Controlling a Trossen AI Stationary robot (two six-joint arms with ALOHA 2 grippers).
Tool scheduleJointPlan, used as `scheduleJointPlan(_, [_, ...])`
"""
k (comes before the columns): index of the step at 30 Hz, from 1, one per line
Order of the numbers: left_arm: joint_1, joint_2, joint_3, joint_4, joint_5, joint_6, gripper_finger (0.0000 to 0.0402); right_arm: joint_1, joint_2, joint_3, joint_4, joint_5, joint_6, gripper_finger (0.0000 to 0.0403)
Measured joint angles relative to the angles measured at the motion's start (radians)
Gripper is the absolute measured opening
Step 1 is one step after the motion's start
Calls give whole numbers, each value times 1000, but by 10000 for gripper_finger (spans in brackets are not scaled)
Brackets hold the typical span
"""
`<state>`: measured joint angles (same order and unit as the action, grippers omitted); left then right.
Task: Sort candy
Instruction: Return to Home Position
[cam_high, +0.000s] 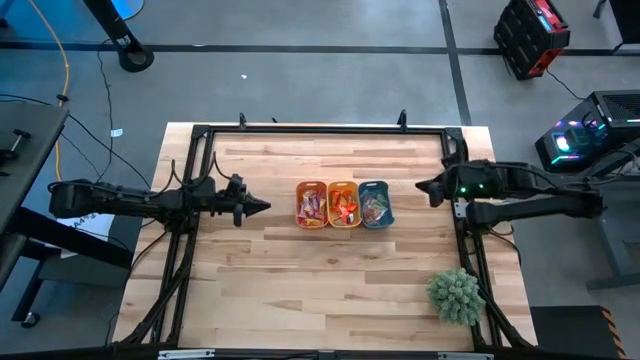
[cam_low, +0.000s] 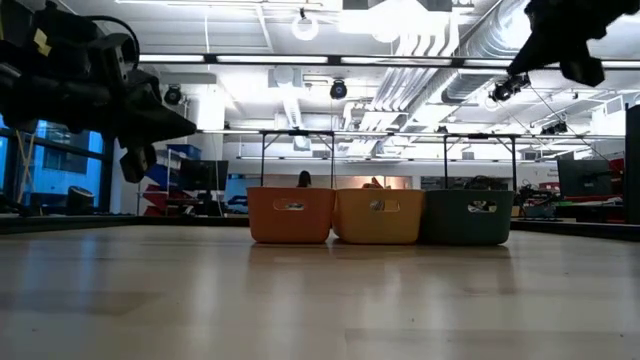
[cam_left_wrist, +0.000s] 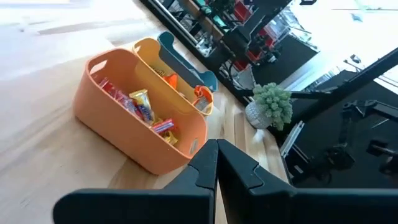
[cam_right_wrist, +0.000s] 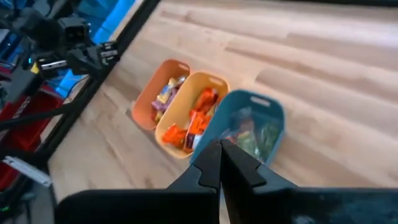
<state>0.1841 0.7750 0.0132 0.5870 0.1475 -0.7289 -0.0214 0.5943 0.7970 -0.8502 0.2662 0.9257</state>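
The counter is a pale plank top filling the middle and lower part of the high view, its boards running left to right. A black frame follows its upper edge. Three bins stand in a tight row just above centre, sides touching: orange bin left, yellow bin middle, blue bin right. A green plant sits at the lower right by the counter's edge, well apart from the bins.
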Motion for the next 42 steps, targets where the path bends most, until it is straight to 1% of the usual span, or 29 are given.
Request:
scheduleJointPlan(3, [-1,0,0,2,-2,-27,0,28,-37,-88,96,54,-50,0])
scheduleJointPlan(6, [-1,0,0,1,-3,-36,0,19,-74,-220,314,30,-161,0])
scheduleJointPlan(11, [-1,-1,0,-1,-3,-36,0,-46,-129,-428,735,-147,-346,0])
scheduleJointPlan(16, [-1,-37,1,-17,-3,-37,0,-91,-165,-590,1148,-296,-528,0])
scheduleJointPlan(19, [-1,-77,1,-27,-3,-36,0,-103,-179,-687,1309,-362,-535,0])
scheduleJointPlan(22, [-1,-134,0,-72,-4,-36,0,-101,-192,-770,1394,-410,-478,0])
scheduleJointPlan(23, [-1,-156,0,-84,-4,-36,0,-100,-197,-786,1402,-424,-470,0])
scheduleJointPlan(25, [-1,-207,1,-133,-4,-37,0,-101,-199,-782,1348,-446,-498,0])
scheduleJointPlan(28, [-1,-303,1,-252,-6,-37,0,-101,-196,-778,1256,-427,-627,0])
scheduleJointPlan(31, [-1,-395,1,-435,-6,-36,0,-101,-195,-778,1149,-387,-717,0])
scheduleJointPlan(33, [-1,-454,1,-577,-11,-37,0,-101,-195,-778,1081,-376,-729,0])
scheduleJointPlan(35, [-2,-482,0,-554,-54,-28,0,-101,-196,-778,1017,-377,-717,0])
scheduleJointPlan(39, [3,-550,0,-582,-129,-27,0,-101,-196,-779,910,-380,-674,0])
scheduleJointPlan(42, [8,-592,0,-585,-147,-27,0,-98,-196,-779,857,-374,-654,0])
